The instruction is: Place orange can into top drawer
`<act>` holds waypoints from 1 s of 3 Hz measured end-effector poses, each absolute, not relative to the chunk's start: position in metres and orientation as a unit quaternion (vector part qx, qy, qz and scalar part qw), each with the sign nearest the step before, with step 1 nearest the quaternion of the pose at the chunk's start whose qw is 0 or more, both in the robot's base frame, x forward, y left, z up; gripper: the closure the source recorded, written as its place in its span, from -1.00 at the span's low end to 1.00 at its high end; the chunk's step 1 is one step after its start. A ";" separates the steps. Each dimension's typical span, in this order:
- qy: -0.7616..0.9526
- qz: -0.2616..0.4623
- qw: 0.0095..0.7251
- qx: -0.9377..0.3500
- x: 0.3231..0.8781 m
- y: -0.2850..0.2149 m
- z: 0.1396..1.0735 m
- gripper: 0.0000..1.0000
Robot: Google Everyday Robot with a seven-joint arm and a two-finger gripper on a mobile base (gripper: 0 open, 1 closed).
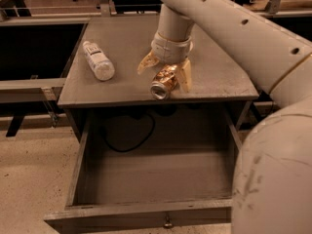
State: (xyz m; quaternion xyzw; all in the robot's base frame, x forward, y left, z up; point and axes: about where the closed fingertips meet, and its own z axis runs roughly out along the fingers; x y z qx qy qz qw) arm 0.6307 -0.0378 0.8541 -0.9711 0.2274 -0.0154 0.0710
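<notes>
Orange can (161, 84), lying near the cabinet top (222, 72) edge between the gripper's (164, 75) open fingers, could roll away if nudged.

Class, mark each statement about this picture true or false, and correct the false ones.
1. The orange can lies on its side on the cabinet top, near the front edge. True.
2. The top drawer is closed. False: it is pulled open, below the can.
3. The end effector is down at the can, open, with one finger on each side of it. True.
4. The clear bottle stands upright to the right of the can. False: it lies on its side, to the left of the can in this view.
</notes>
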 end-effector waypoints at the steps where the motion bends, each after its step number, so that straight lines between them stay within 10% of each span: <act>1: 0.237 -0.005 0.077 -0.968 0.627 -0.032 0.851 -0.22; 3: 0.307 0.002 0.127 -0.943 0.590 -0.028 0.880 0.72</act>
